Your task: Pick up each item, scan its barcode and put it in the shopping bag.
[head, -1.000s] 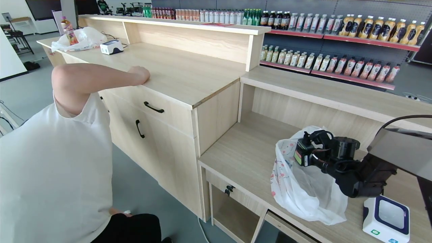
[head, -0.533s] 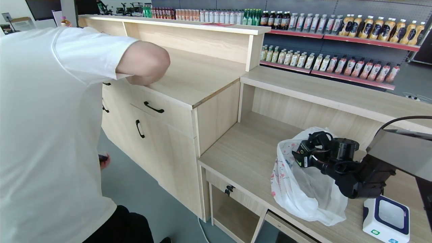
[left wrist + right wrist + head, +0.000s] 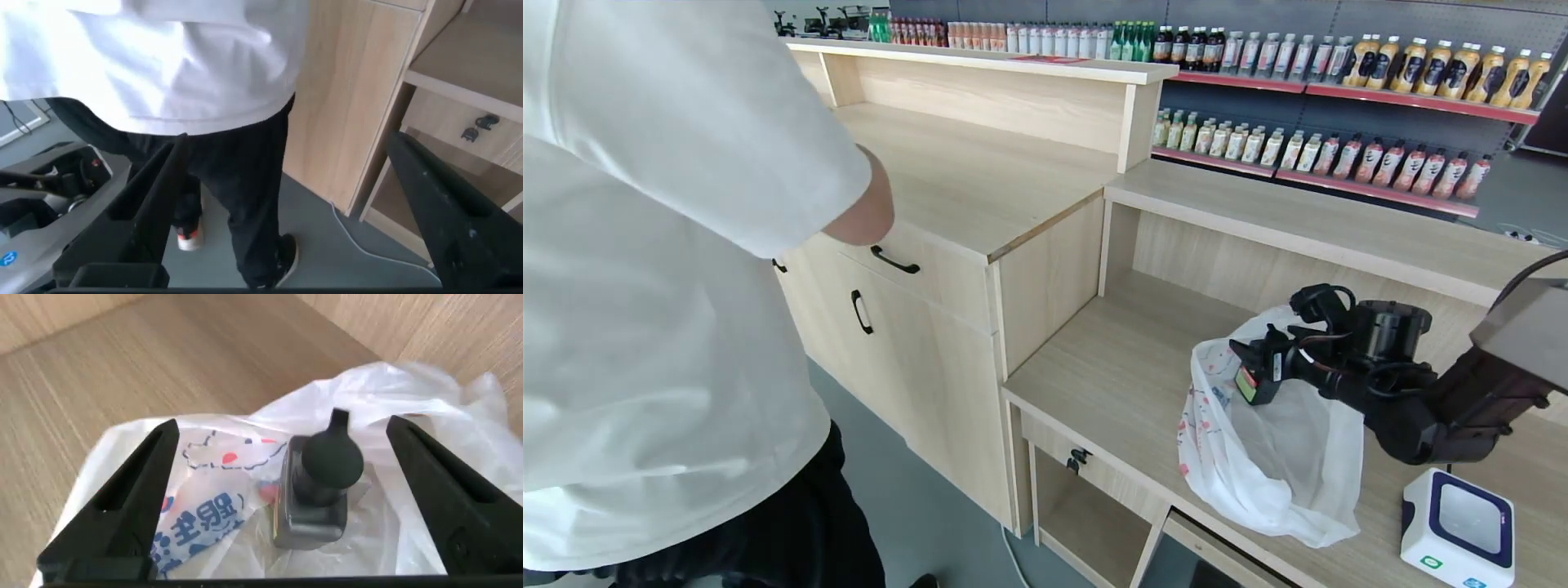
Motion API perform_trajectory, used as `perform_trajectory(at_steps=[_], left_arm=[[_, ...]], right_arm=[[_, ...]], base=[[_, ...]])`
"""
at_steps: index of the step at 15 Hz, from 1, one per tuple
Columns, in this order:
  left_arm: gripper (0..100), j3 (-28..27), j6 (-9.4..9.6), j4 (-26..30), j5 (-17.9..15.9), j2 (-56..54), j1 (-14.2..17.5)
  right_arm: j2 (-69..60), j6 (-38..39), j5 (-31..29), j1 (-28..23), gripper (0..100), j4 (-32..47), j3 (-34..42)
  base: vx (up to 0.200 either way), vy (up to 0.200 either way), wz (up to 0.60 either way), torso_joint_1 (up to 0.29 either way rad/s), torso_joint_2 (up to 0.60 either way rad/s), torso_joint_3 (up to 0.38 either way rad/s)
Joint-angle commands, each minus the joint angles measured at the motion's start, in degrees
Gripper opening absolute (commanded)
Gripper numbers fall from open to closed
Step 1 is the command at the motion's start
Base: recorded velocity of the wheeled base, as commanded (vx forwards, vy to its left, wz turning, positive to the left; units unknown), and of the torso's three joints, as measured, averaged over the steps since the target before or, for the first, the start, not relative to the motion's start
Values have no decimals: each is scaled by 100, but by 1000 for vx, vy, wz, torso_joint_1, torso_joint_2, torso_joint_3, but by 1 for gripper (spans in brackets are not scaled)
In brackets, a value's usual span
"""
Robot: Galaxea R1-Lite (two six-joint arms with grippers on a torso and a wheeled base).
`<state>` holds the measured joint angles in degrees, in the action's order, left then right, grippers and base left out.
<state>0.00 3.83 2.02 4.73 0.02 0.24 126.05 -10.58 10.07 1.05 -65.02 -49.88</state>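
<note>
Shopping bag (image 3: 1270, 465) is sitting slumped open on the low desk (image 3: 1111, 384), with the barcode scanner (image 3: 1458, 527) lying just beside it at the near edge; a dark bottle (image 3: 315, 490) with a black cap is resting inside the bag's mouth, cap turned toward the wrist above it.

Over the last second the right arm has been lifting; its wrist is now riding higher and farther back from the bag than it was, while the right gripper (image 3: 1258, 371) is still hanging over the opening; the bag itself is not shifting. I am reading this as the drop being finished for this item and the arm pulling clear, so the task is probably now calling for a fresh item to be fetched and shown to the scanner.

That gripper's jaws are standing spread wide, released; its fingers (image 3: 131, 506) are flanking the bottle, one on each side and well apart from it, gripping nothing; whether they are brushing the bag's plastic I cannot tell.

Out to the robot's left, the left gripper (image 3: 286, 143) is staying high over the grey floor (image 3: 327, 237) near the desk's front, its jaws likewise splayed wide and carrying nothing.

Farther off, a taller counter (image 3: 980, 180) is adjoining the desk; beyond it, shelves (image 3: 1339, 155) are carrying rows of bottled drinks.
</note>
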Motion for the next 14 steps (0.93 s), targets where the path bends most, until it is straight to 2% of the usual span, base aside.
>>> perform_trajectory(at_steps=[1, 4, 5, 6, 8, 10, 12, 14], left_arm=[[100, 0, 4, 0, 2, -2, 2], [100, 0, -5, 0, 2, -2, 2], [100, 0, -5, 0, 2, -2, 2], [100, 0, -5, 0, 2, -2, 2], [100, 0, -5, 0, 2, -2, 2], [100, 0, -5, 0, 2, -2, 2], [100, 0, -5, 0, 2, -2, 2], [100, 0, -5, 0, 2, -2, 2]], right_arm=[[-2761, -128, 83, 185, 100, 719, 743], [-4484, -489, 57, 106, 100, 1062, 2018], [-4862, -788, 13, 89, 100, 1247, 2264], [-5117, -1086, -163, -17, 100, 1361, 2325], [-5424, -1122, -383, -43, 100, 1501, 2264], [-5653, -1183, -400, -228, 100, 2046, 2264], [-5952, -1227, -409, -940, 100, 3163, 2273], [-6057, -1236, -409, -1458, 100, 3716, 2290]], base=[[0, 0, 0, 0, 0, 0], [0, 0, 0, 0, 0, 0], [0, 0, -600, 7, 7, 2], [0, 0, -600, 7, 7, -2], [0, 0, -600, -5, 5, 5], [0, 0, -600, 5, 7, 2], [0, 0, -600, 2, 0, 0], [0, 0, -600, 5, 2, 2]])
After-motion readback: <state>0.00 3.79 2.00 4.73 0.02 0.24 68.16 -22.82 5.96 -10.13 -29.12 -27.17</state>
